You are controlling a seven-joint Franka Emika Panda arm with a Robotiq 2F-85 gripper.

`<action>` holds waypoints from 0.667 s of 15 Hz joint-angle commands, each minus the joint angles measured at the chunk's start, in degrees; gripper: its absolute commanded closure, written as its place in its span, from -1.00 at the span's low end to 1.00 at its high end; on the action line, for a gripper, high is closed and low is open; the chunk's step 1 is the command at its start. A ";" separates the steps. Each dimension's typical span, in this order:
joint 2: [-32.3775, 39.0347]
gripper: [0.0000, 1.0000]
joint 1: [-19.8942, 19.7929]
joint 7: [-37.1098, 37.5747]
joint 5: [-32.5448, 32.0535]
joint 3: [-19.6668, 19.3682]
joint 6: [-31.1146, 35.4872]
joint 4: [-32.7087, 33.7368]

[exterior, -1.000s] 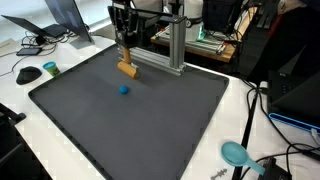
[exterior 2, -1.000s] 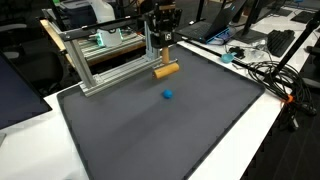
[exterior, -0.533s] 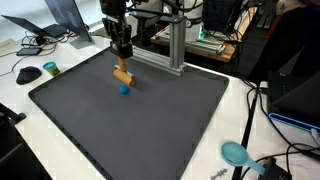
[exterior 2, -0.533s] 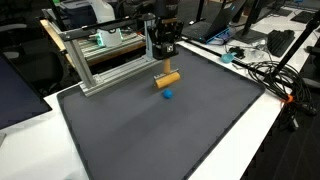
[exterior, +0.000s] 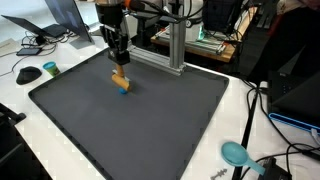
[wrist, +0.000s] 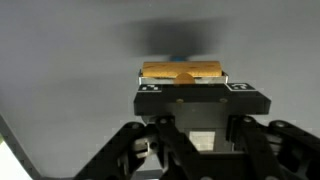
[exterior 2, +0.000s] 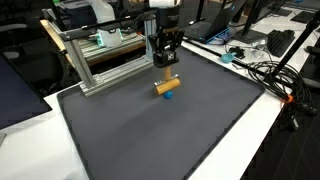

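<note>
My gripper [exterior: 119,70] [exterior 2: 166,55] is shut on the handle of a tan wooden cylinder [exterior: 120,79] [exterior 2: 166,86] and holds it lying level a little above the dark grey mat [exterior: 150,130] [exterior 2: 170,140]. A small blue ball [exterior: 125,90] [exterior 2: 171,96] rests on the mat right under the cylinder, partly hidden by it in both exterior views. In the wrist view the cylinder [wrist: 182,71] shows just beyond the black gripper body [wrist: 200,100]; a bit of the ball shows past the cylinder, and the fingertips are hidden there.
An aluminium frame [exterior: 170,50] [exterior 2: 100,62] stands at the mat's far edge, close behind the gripper. A teal round object [exterior: 236,153] and cables [exterior 2: 275,75] lie on the white table beside the mat. A dark mouse [exterior: 28,73] sits off the mat.
The gripper has carried the wooden cylinder away from the frame and lower, until it hangs directly over the blue ball. The ball has not moved.
</note>
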 commanded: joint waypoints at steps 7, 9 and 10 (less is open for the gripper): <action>2.98 0.56 0.55 -0.88 0.07 -0.90 -0.25 2.28; 3.37 0.56 0.59 -0.90 -0.08 -0.94 -0.10 2.20; 3.52 0.56 0.53 -1.09 0.30 -0.83 -0.28 2.19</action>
